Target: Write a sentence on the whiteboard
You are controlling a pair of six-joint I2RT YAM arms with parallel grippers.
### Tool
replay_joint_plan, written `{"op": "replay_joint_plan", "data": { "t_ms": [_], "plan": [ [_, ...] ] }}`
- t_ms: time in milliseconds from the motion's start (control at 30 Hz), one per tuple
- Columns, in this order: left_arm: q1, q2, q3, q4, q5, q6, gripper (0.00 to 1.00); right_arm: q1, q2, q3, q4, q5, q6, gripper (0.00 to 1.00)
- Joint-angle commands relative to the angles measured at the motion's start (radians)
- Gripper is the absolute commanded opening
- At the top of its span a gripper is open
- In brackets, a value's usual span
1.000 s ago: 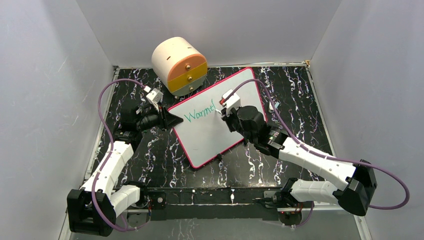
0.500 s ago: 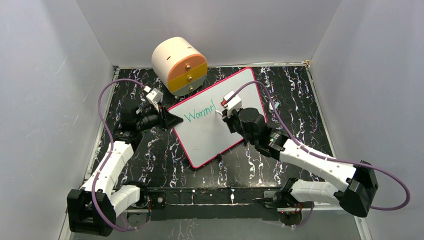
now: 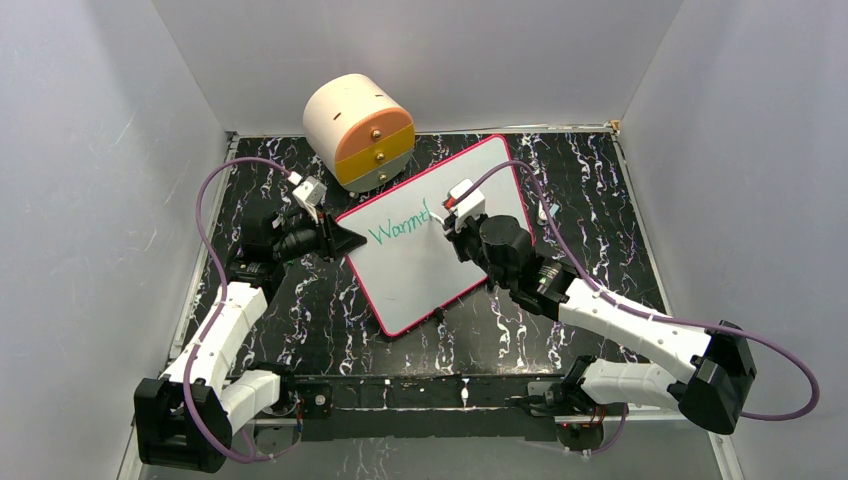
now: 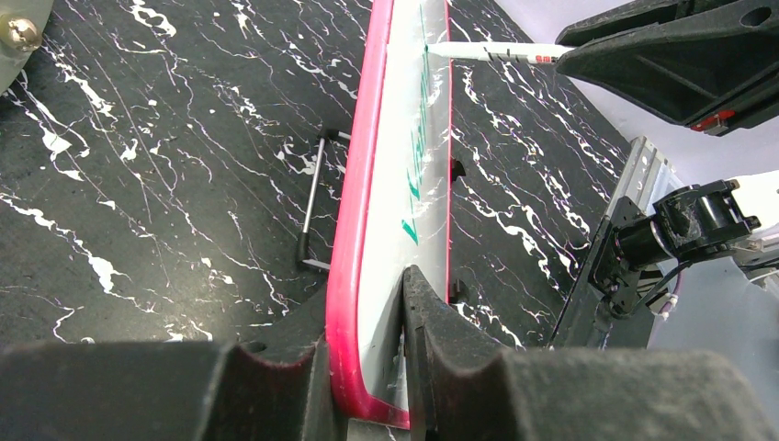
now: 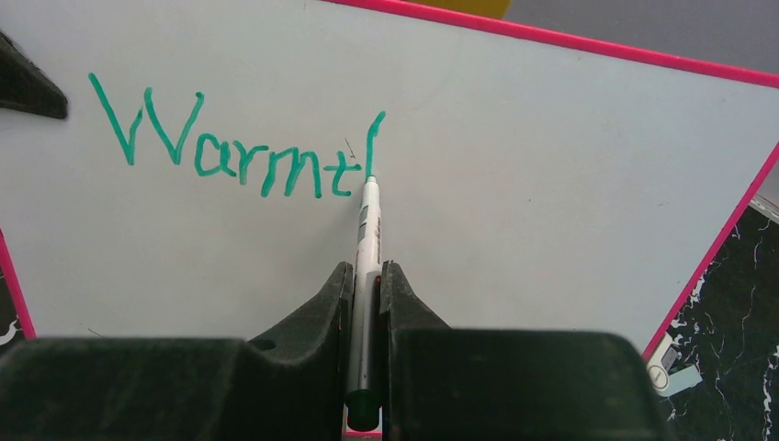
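Observation:
The whiteboard (image 3: 430,260), white with a red-pink rim, lies tilted on the black marbled table. Green writing (image 3: 398,229) reads "Warmt" plus one tall stroke; it also shows in the right wrist view (image 5: 230,147). My left gripper (image 3: 352,240) is shut on the board's left edge (image 4: 354,276), one finger on each face. My right gripper (image 3: 447,222) is shut on a white marker (image 5: 366,248). The marker's tip (image 5: 370,179) touches the board at the foot of the tall stroke. The marker also shows in the left wrist view (image 4: 496,51).
A cream cylinder drawer unit (image 3: 358,130) with orange and grey drawers stands behind the board's far left corner. Grey walls close in the table on three sides. Small black clips (image 4: 457,167) sit along the board's near edge. A small metal bracket (image 4: 312,202) lies beside the board.
The right gripper has shifted slightly right and up the board, and the tall stroke after "Warmt" was already there. The left arm and board have not moved.

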Motion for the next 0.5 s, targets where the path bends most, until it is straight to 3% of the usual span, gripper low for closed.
{"op": "replay_joint_plan", "data": {
  "t_ms": [0, 467],
  "plan": [
    [-0.030, 0.052, -0.055, -0.159, -0.125, 0.193, 0.00, -0.004, 0.004, 0.018, 0.083, 0.014, -0.012, 0.00],
    [-0.030, 0.049, -0.055, -0.160, -0.128, 0.192, 0.00, -0.008, 0.013, 0.018, 0.078, 0.073, -0.017, 0.00]
  ]
}}
